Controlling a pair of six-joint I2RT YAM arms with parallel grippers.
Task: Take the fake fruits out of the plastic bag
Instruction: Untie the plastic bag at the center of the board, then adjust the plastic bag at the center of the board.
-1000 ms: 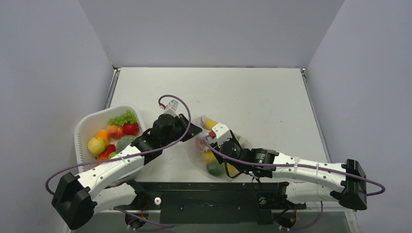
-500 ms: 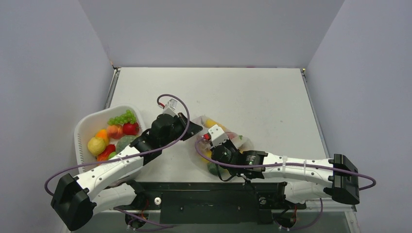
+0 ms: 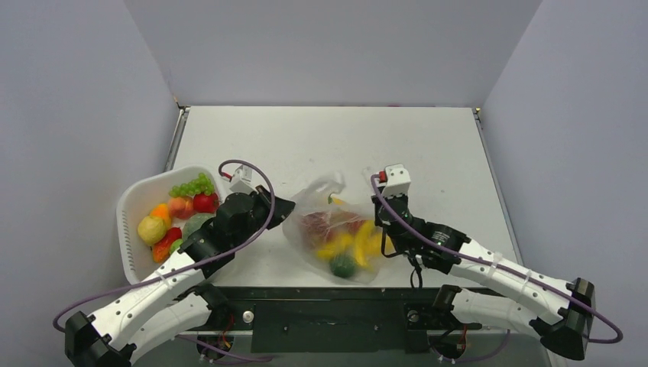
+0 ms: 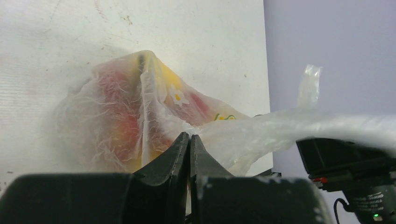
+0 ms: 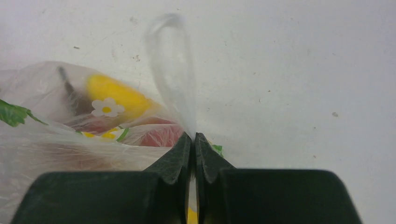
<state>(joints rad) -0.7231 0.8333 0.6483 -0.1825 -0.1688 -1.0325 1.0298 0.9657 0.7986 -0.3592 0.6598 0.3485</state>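
Observation:
The plastic bag (image 3: 333, 229) lies crumpled on the table between both arms, with the fake fruits inside: a red one (image 3: 317, 223), yellow ones (image 3: 359, 241) and a green one (image 3: 341, 265). My left gripper (image 3: 280, 209) is at the bag's left edge, shut on a fold of film (image 4: 189, 136), and red and yellow fruit (image 4: 116, 116) show through the bag beyond it. My right gripper (image 3: 384, 237) is at the bag's right edge, shut on the film at the foot of a loop handle (image 5: 173, 70). A yellow fruit (image 5: 114, 95) shows through the film there.
A white oval basket (image 3: 131, 200) at the left holds several more toy fruits, among them green grapes (image 3: 192, 185) and a red pepper (image 3: 205, 202). Grey walls close the table on three sides. The black base rail (image 3: 336, 306) runs along the near edge.
My right gripper has shut on the bag and swung right. My left arm has drawn back to the left, still shut on the film. The bag now lies spread wider between them.

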